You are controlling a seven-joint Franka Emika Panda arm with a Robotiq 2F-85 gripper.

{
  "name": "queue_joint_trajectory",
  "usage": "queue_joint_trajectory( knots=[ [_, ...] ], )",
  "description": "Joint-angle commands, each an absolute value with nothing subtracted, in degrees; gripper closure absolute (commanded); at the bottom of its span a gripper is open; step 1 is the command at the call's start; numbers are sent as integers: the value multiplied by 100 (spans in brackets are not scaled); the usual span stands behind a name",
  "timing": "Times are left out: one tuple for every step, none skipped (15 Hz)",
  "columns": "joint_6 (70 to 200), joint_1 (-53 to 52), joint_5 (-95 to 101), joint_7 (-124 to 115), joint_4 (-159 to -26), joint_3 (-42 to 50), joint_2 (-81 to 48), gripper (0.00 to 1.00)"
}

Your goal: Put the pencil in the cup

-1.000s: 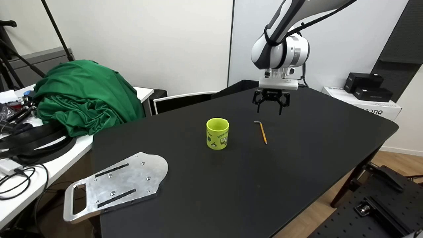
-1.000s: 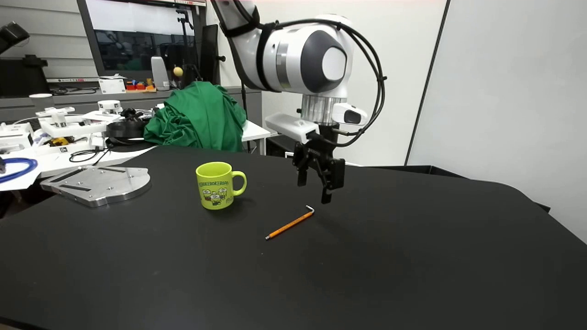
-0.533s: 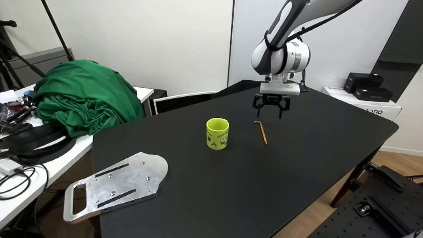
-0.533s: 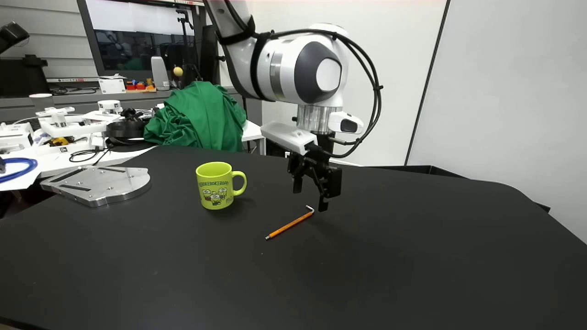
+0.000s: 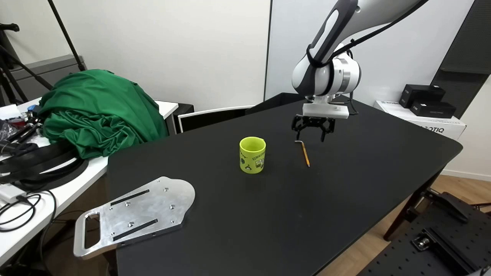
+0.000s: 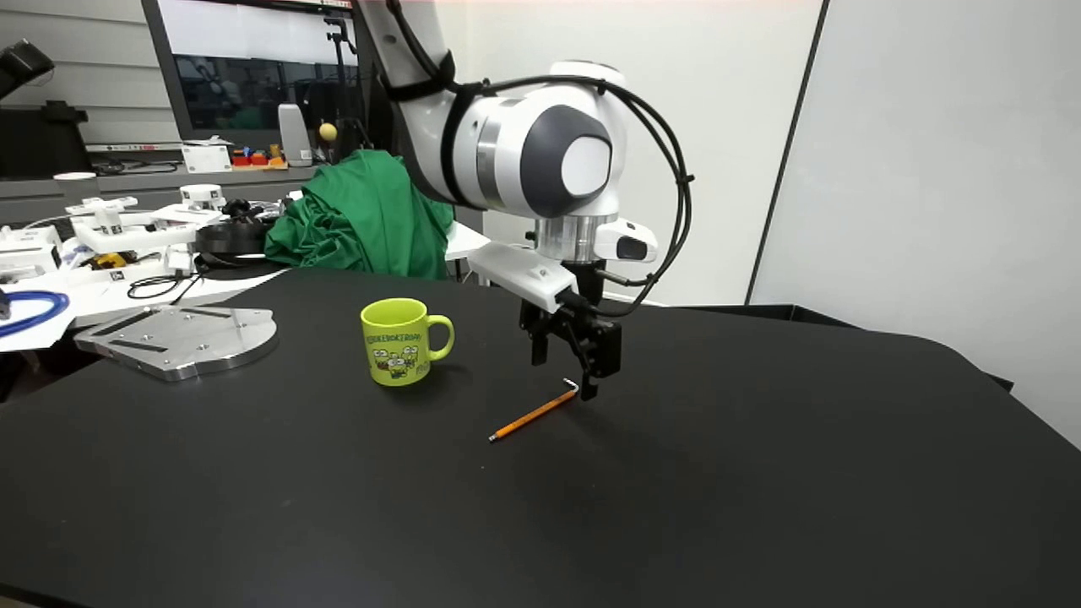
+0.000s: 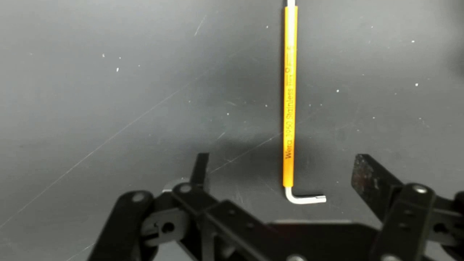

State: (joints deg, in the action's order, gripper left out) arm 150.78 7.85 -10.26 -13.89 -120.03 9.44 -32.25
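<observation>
A thin, orange-sleeved metal rod (image 7: 289, 108) with one silver end bent into an L, the task's pencil, lies flat on the scratched black tabletop (image 6: 760, 490). In the wrist view it runs lengthwise right of centre, its straight end cut by the top edge. The black two-fingered gripper (image 5: 310, 139) is released, its fingers spread wide; in the wrist view they flank the bent end, apart from it on both sides. In an exterior view the white and dark-grey jointed arm (image 6: 507, 160) descends from the top edge left of centre, bends at a rounded wrist and points the gripper downward near that bent end. A bright yellow-green cylindrical mug (image 6: 397, 350) stands upright left of the rod in both exterior views, well apart from it. Farther left lies a silver, slotted metal plate (image 5: 147, 209); a heap of green cloth (image 5: 101, 99) fills the upper left.
</observation>
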Motion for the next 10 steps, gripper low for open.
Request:
queue_joint_trajectory(
  knots=[
    [15335, 915, -1139, -1188, -12058, 788, -3284, 0],
    [15396, 929, -1142, -1158, -12046, 769, -3323, 0],
    [15459, 938, -1140, -1132, -12040, 757, -3359, 0],
    [15512, 942, -1132, -1105, -12034, 752, -3389, 0],
    [15560, 953, -1143, -1093, -12023, 741, -3426, 0],
    [15614, 949, -1139, -1098, -12017, 745, -3462, 0],
    [15655, 946, -1132, -1099, -12011, 746, -3502, 0],
    [15704, 943, -1129, -1099, -12007, 744, -3536, 0],
    [15741, 943, -1132, -1100, -12003, 736, -3568, 0],
    [15767, 948, -1135, -1096, -11999, 725, -3597, 0]
  ],
)
